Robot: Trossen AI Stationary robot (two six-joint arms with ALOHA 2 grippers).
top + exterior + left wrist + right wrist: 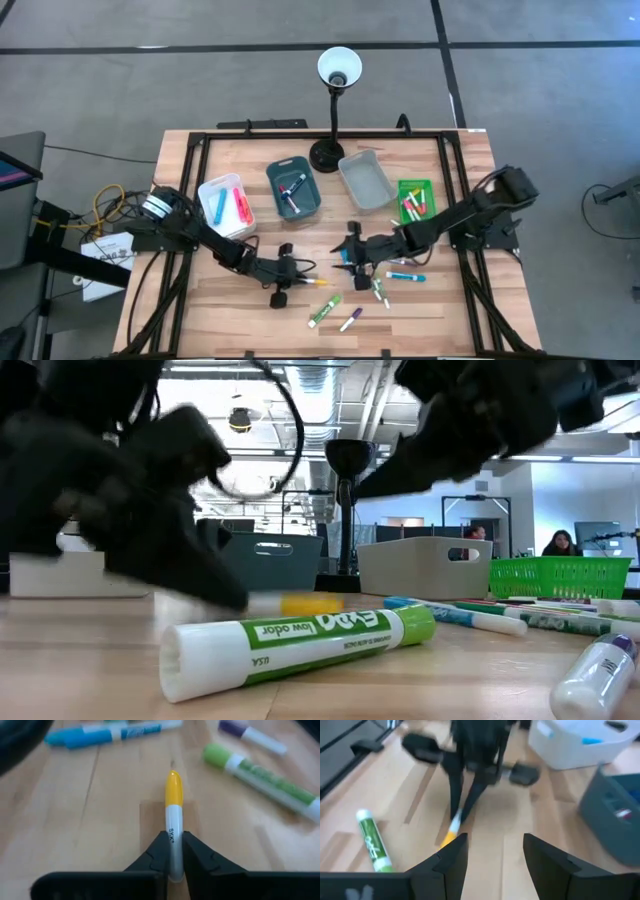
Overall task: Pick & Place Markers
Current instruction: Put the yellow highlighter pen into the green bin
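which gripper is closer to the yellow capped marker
Left. The left gripper is shut on the yellow-capped marker; the right gripper is open just across from it, not touching.

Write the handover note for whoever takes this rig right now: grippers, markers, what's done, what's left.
Left gripper: shut on the yellow-capped marker, low over the table's front centre.
Right gripper: open, holding nothing, just right of the left one and facing it.
Done: some markers already lie in the white bin, the dark teal bin and the green basket. The grey bin looks to hold none.
Left: bin the held marker, then the loose ones on the wood: the green marker, the purple-capped marker, the cyan marker and a few more near the right gripper.
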